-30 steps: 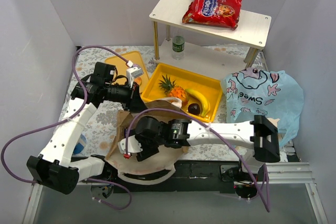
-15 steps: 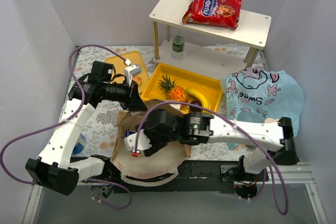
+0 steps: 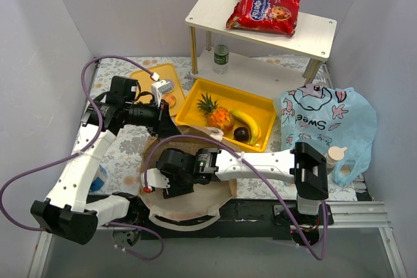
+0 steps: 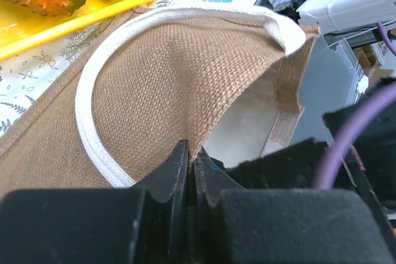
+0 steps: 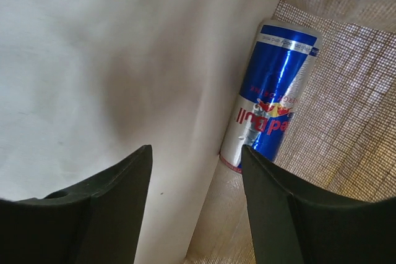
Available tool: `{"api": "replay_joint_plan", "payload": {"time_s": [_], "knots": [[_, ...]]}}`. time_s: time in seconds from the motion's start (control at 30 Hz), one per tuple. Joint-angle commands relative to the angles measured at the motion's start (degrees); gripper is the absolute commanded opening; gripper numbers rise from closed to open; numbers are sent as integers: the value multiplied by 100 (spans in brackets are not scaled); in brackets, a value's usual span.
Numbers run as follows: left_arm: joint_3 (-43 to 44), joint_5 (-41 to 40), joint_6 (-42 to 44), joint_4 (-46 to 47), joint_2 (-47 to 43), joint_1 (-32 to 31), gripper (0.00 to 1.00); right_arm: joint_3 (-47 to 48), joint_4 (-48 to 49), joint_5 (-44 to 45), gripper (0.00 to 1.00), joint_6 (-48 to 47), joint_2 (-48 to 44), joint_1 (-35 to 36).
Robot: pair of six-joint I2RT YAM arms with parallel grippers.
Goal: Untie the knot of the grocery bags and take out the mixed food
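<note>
The brown bag point(image 3: 195, 201) lies open at the near table edge. My left gripper point(image 3: 171, 128) is shut on its far rim point(image 4: 173, 78), next to the cream handle point(image 4: 86, 128), and holds it up. My right gripper point(image 3: 155, 180) is open and empty inside the bag. In the right wrist view it point(image 5: 195, 208) hangs over the pale lining, with a blue-and-silver can point(image 5: 275, 109) lying just beyond its right finger. The light-blue plastic bag point(image 3: 329, 118) sits at the right. A pineapple point(image 3: 217, 114), a banana point(image 3: 251, 125) and a dark fruit point(image 3: 241, 135) lie in the yellow tray point(image 3: 260, 103).
A red cookie packet point(image 3: 265, 10) lies on top of the white shelf point(image 3: 313, 34), with a green bottle point(image 3: 221, 58) on the level below. A second yellow tray point(image 3: 148, 73) holds a doughnut point(image 3: 169, 99). A small cream bottle point(image 3: 334, 156) stands by the blue bag. Grey walls close in both sides.
My right gripper has swung left and reached deeper into the brown bag, and its elbow has drawn back in from the right. My left gripper still holds the rim and has barely moved.
</note>
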Motion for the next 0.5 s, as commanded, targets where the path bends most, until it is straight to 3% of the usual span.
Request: {"api": "replay_joint_plan", "payload": {"time_s": [0.0,0.27,0.47], "knots": [[37,601,-70,-31,-485,14,0,37,339,181,67,259,255,-435],[-86,970,36,-163,-467,23,0,-182,1138,242,73,-304,888,-893],[141,971,202,-566,-397,31,0,151,868,155,74,-348,968,-990]]}}
